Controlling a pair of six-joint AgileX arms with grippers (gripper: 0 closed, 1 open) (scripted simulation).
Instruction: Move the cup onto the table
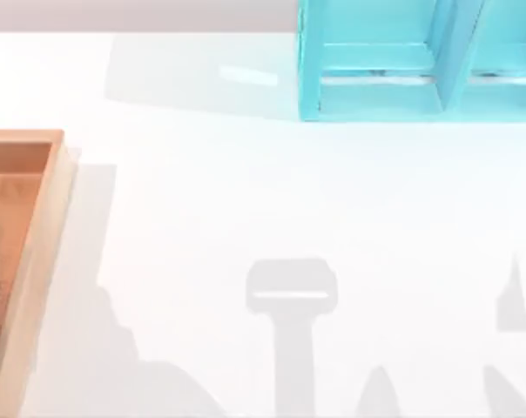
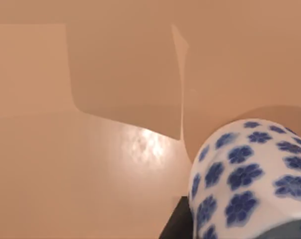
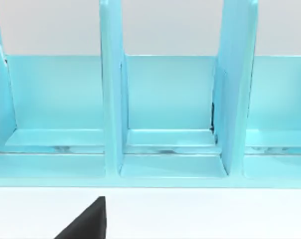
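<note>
The cup (image 2: 245, 179), white with blue flowers, looms very close in the left wrist view, over the orange-brown floor of the tray (image 2: 90, 164). A black part of my left gripper (image 2: 176, 224) shows right beside the cup's side; whether it grips the cup, or whether the cup rests on the tray, I cannot tell. The white table (image 1: 246, 200) spreads across the top view, with the tray (image 1: 45, 209) at its left edge. A black part of my right gripper (image 3: 85, 221) hangs over the table (image 3: 215, 214), facing the shelf.
A turquoise shelf unit (image 1: 402, 61) with upright dividers stands at the table's back right; its open compartments (image 3: 165, 99) face the right wrist camera. Grey shadows of the arms lie on the table near the front edge.
</note>
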